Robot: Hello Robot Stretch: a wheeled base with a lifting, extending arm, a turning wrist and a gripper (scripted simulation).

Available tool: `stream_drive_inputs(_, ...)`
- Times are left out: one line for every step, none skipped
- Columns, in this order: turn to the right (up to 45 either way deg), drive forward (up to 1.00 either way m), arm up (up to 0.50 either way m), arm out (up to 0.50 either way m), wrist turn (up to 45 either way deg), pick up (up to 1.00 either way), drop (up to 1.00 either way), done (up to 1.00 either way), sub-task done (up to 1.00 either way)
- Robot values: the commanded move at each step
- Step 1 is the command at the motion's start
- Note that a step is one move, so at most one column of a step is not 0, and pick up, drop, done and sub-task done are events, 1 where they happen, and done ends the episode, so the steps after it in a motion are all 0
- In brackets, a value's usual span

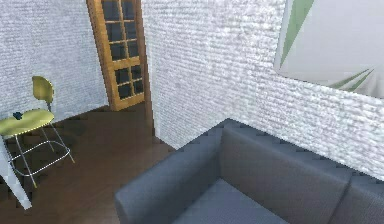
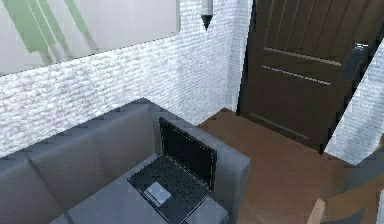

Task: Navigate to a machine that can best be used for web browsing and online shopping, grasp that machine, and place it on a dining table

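Largest first: a dark grey sofa (image 2: 70, 165) set against the white brick wall (image 2: 110, 80), on the side my arm reaches toward. A dark panelled door (image 2: 300, 70) stands beyond the sofa's end. Ahead are a glazed wooden door (image 1: 122, 50) and a yellow chair (image 1: 35, 118), both judged well away from my claw. Smallest is the laptop (image 2: 182, 172), lid up, lying on the sofa seat just beside the armrest (image 2: 232, 170). I judge it lies nearly straight out from my claw along the arm's line, perhaps slightly toward my front. Its hinge runs slantwise to that line, screen back toward the dark panelled door, keyboard toward the long run of seat. Claw state — cannot tell. Approach looks nearly done; the grasp is not yet begun — next needs lift, then extension over the seat
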Motion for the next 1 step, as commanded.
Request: stream_drive_inputs(0.0,0.00,0.50,0.00,0.0,0.00,0.00,0.00,0.00)
